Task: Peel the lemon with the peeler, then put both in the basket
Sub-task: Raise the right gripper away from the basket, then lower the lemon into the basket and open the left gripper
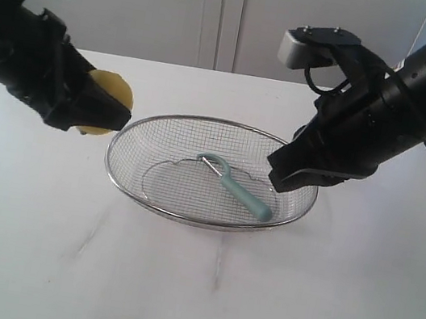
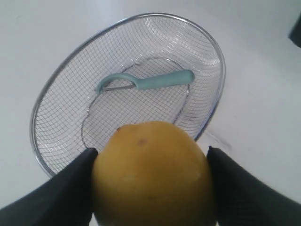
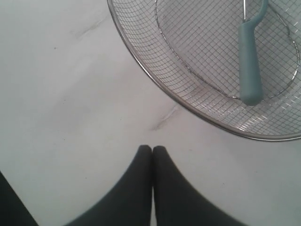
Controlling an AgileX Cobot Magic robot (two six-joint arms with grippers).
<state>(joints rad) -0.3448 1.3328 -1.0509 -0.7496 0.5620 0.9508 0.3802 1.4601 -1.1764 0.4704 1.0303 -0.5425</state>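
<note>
Left arm reaches in from the left edge of the exterior view, angled down toward the middle, and the left tool (image 1: 112, 116) has the lemon (image 1: 111, 91) clamped between its two dark fingers (image 2: 66, 193). The jaws are spread only as wide as the fruit, one finger pressed against each side. The lemon is off the bench (image 1: 174, 292), held in the air much higher than the left rim of the basket (image 1: 202, 222). Whether it is over the rim or just outside, I cannot tell. From the left wrist view the yellow skin fills the foreground, with the wire mesh lying beyond it.

In the basket, the peeler (image 1: 237, 188) lies flat on the mesh floor. Its curved head and blade point toward the centre and its pale teal handle runs toward the right side.

The right arm comes in from the upper right, sloping steeply down. The right tool (image 1: 289, 182) hangs high at the basket's right side. Its jaws are pressed together tip to tip and hold nothing. The right wrist view shows the two black fingers (image 3: 141, 188) meeting in a single seam, with bare bench under them and the basket's rim and the peeler's handle a little way ahead.
</note>
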